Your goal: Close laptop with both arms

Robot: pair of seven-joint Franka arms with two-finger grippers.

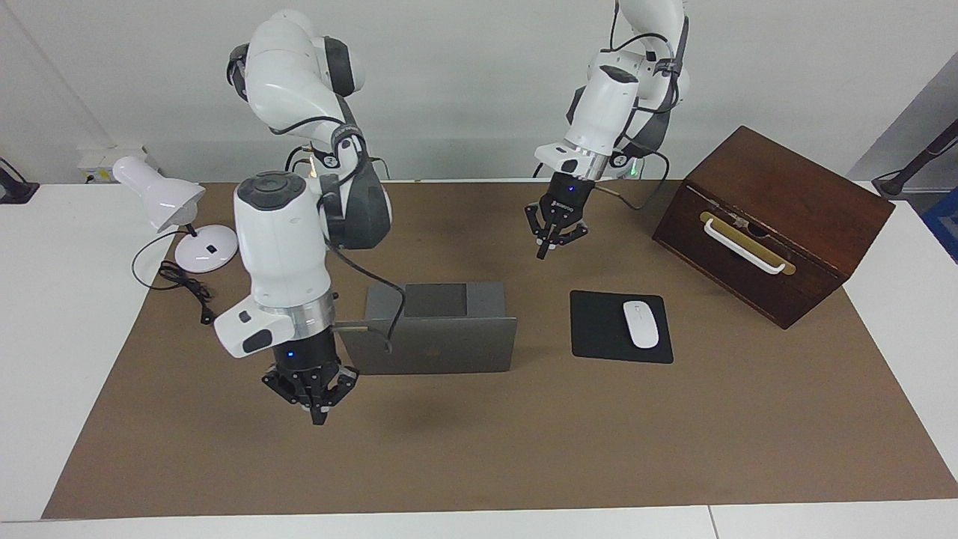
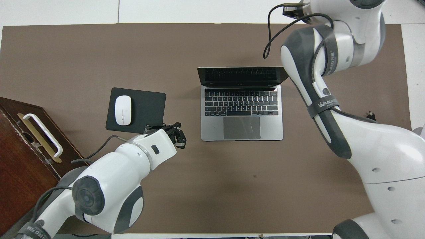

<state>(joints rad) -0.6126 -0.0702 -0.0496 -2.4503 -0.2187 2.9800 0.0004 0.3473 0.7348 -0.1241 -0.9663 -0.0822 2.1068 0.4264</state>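
Observation:
The silver-grey laptop [image 1: 449,344] [image 2: 241,127] stands open in the middle of the brown mat, lid upright, screen and keyboard facing the robots. My right gripper [image 1: 318,417] hangs shut over the mat just off the lid's corner toward the right arm's end, not touching it. In the overhead view its own arm hides it. My left gripper [image 1: 542,253] [image 2: 179,136] is shut and empty. It hovers over the mat between the laptop's deck and the mouse pad, apart from both.
A black mouse pad [image 1: 599,329] [image 2: 146,109] with a white mouse [image 1: 641,323] [image 2: 123,105] lies beside the laptop toward the left arm's end. A dark wooden box [image 1: 778,217] stands at that end. A white desk lamp [image 1: 161,196] with its cord is at the right arm's end.

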